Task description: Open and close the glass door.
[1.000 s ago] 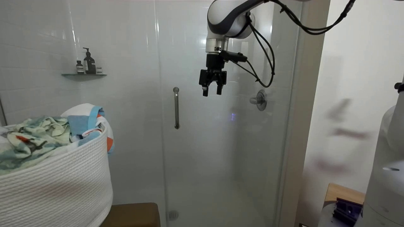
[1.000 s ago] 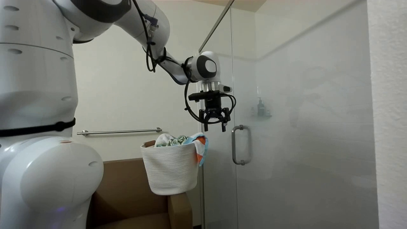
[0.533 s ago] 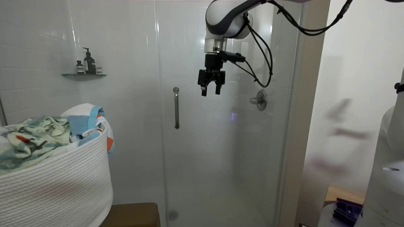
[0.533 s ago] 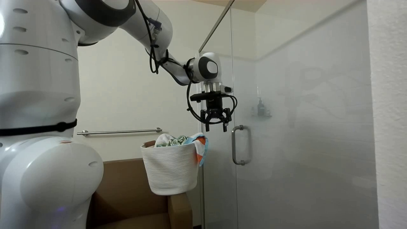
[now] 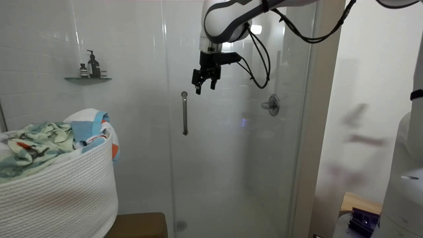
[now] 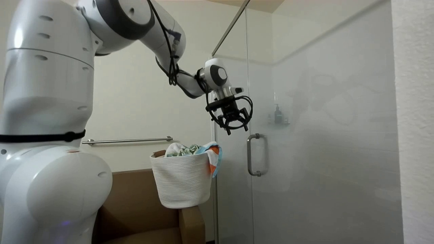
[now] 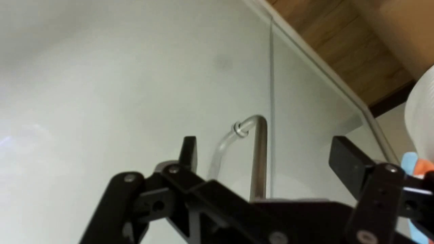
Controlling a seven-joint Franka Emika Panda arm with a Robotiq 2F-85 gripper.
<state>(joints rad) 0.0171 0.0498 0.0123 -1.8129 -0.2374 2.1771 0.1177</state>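
You're tipping the arm [image 5: 221,23] closer to the handle [image 7: 260,152], jaws hanging apart near its top. Glass door [image 5: 224,158] is looking shut behind them; you're probably wanting that handle centred before squeezing.

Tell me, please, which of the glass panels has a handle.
The glass door: the silver bar handle is fixed to it, whereas the plain panel nearer the white basket has none.

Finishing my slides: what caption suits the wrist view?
The open hand, not yet gripping, frames the metal handle of the glass door; a white basket at the right edge.
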